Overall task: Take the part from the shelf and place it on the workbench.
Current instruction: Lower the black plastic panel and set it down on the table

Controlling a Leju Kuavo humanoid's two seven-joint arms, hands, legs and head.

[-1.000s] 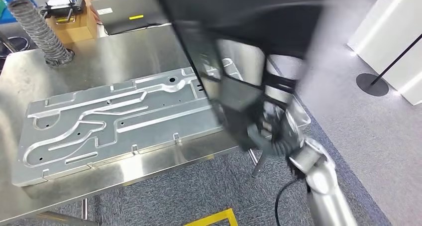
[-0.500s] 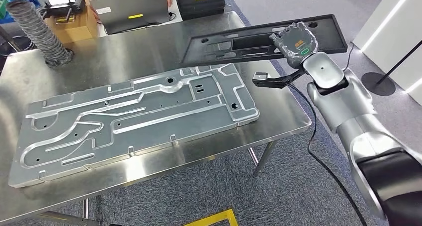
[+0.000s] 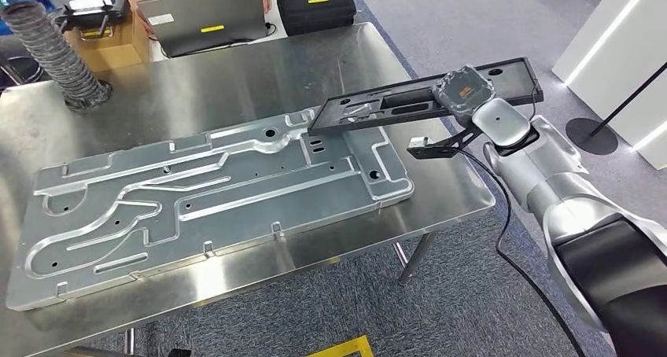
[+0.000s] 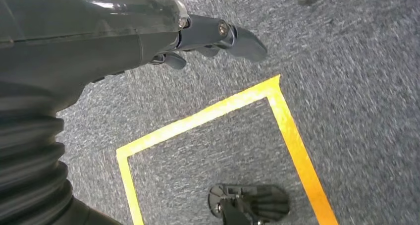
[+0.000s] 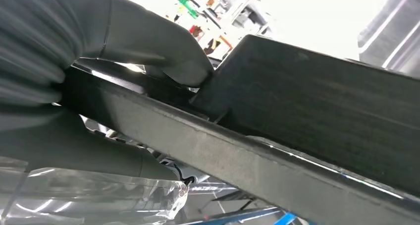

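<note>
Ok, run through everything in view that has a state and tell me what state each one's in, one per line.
Black part: held in the air over the workbench, not set down.
Right hand: grips the black part near its far end.
Left hand: holds nothing, hangs over the carpet.
Aluminium plate: lies flat on the workbench.
Workbench: stands upright.
Laptop: lid open.
Black case: closed.

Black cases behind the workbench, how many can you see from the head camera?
1: a black case with a yellow label sits past the workbench's far edge, beside the grey laptop. More could lie outside the picture.
</note>
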